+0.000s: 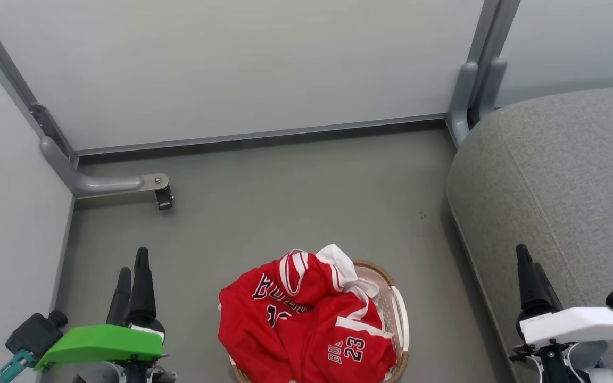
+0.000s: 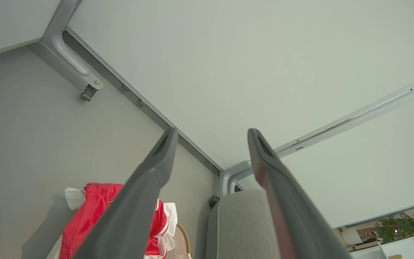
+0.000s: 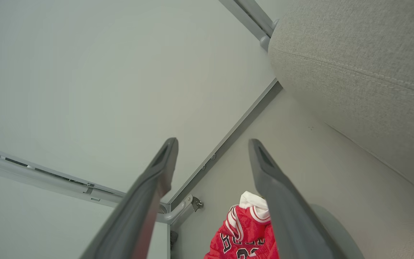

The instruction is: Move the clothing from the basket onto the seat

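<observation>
1. Grey floor (image 1: 296,213), closed in by pale partition panels (image 1: 232,64) on metal frames, carries everything.
2. Seat (image 1: 562,175): a grey woven cushion with a rounded corner and a seam line. It takes up the robot's right side of the head view.
3. Basket (image 1: 401,314): white and perforated, with a brown woven rim. It stands on the floor low in the middle of the head view, between the two arms, with a strip of floor between it and the seat. The frame edge cuts off its near end.
4. Clothing (image 1: 306,324): a crumpled red heap lying in the basket. It is piled above the rim and spills over the basket's left side, with white trim at its far peak. It has no clear long axis. None of it is on the seat, so the transfer is judged not yet begun.
5. Left end effector (image 1: 133,260): fingers spread and empty, pointing away from the robot. The heap lies to its right.
6. Right end effector (image 1: 529,256): fingers likewise spread and holding nothing, in front of the seat's edge. The heap lies to its left.
7. Deciding relation: the heap sits toward the left, so the left arm looks the nearer for the pick, while the right arm is beside the goal. Either arm would have to swing inward and down.
</observation>
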### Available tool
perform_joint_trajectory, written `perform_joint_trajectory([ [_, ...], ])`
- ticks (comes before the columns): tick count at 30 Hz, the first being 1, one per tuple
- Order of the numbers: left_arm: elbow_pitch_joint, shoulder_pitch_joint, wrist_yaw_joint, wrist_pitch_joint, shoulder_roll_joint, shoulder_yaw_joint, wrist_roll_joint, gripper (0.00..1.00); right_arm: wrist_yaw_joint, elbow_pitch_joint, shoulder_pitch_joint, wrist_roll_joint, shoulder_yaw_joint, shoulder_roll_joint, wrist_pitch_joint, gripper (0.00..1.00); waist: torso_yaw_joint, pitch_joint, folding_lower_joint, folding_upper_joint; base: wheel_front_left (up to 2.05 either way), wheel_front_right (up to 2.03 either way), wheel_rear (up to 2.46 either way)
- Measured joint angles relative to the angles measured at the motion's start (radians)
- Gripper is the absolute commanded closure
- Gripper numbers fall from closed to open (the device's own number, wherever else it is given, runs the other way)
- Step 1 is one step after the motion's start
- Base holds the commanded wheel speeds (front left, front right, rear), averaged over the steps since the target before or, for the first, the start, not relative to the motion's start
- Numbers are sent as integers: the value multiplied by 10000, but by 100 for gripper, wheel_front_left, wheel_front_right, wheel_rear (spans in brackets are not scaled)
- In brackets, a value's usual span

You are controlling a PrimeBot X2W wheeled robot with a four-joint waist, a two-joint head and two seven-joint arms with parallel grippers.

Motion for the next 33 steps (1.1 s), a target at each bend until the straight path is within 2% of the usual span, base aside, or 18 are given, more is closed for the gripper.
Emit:
perform_joint_trajectory([
  [13, 169, 110, 169, -422, 17, -295, 2284, 0, 0, 75, 151, -1914, 295, -25, -456, 0, 47, 60, 0, 0, 0, 0, 0],
  [33, 522, 280, 261, -957, 29, -717, 4251, 0, 0, 280, 161, -4171, 650, -52, -1072, 0, 70, 147, 0, 0, 0, 0, 0],
])
